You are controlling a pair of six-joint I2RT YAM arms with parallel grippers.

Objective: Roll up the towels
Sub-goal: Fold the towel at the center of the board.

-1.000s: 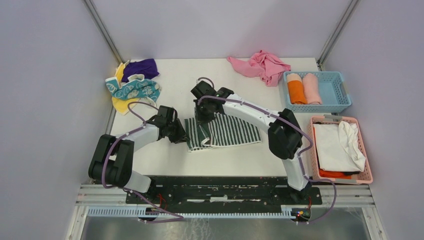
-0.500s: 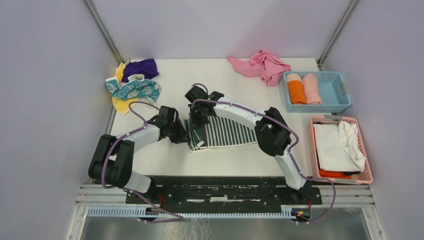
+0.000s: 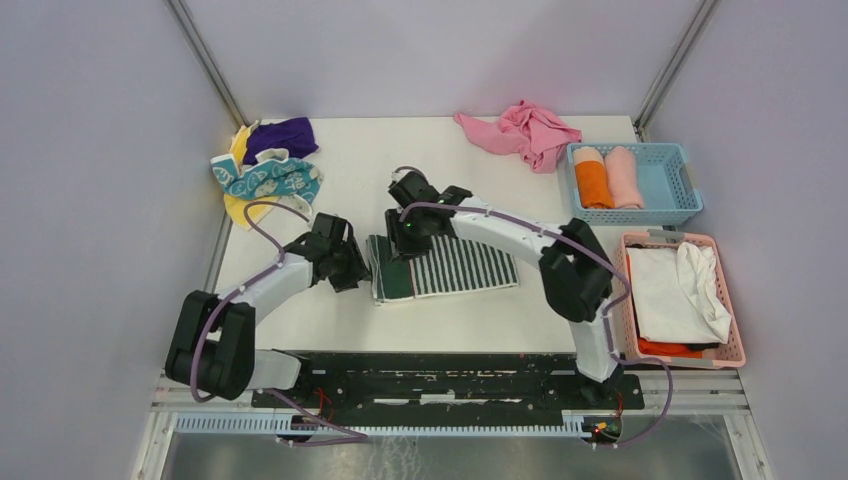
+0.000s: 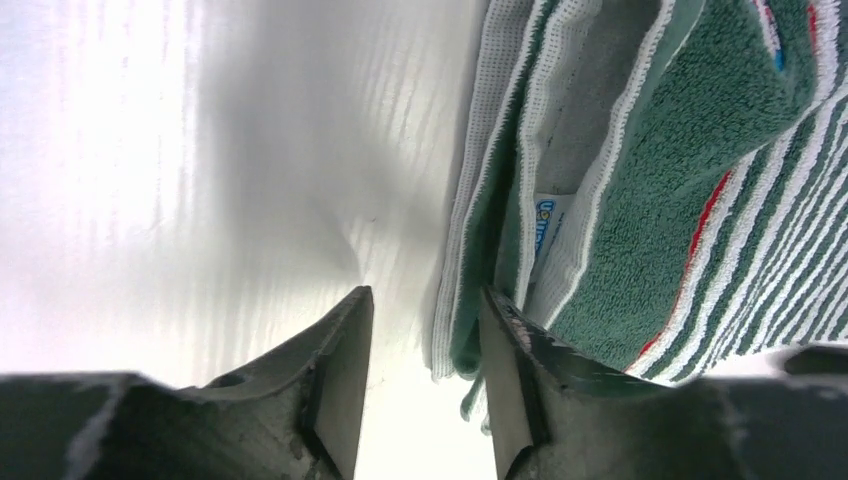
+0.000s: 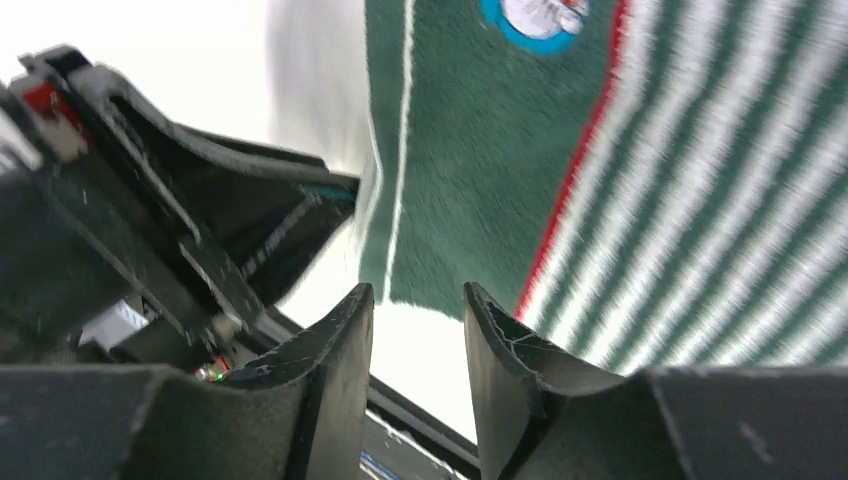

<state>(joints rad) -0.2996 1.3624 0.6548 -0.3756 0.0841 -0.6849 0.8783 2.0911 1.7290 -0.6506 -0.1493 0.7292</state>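
Note:
The dark green-and-white striped towel (image 3: 455, 266) lies flat in the middle of the table, its left end (image 3: 392, 272) folded over on itself. My left gripper (image 3: 352, 270) sits at that folded end. In the left wrist view its jaws (image 4: 425, 295) are open, with the layered towel edge (image 4: 470, 250) just by the right fingertip and nothing pinched. My right gripper (image 3: 406, 236) hovers over the towel's far left corner. In the right wrist view it (image 5: 417, 290) is open and empty above the green band (image 5: 470, 180). The purple (image 3: 283, 135), teal (image 3: 270, 178) and yellow (image 3: 240, 210) towels are piled at the back left.
A crumpled pink cloth (image 3: 525, 128) lies at the back. At the right, a blue basket (image 3: 682, 186) holds rolled orange and pink towels, and a pink basket (image 3: 733, 350) in front of it holds white fabric. Frame posts stand at both back corners.
Both grippers have opened and let go of the striped towel. The folded left end now lies flat. The right gripper has moved slightly toward the front; the left has shifted slightly left.

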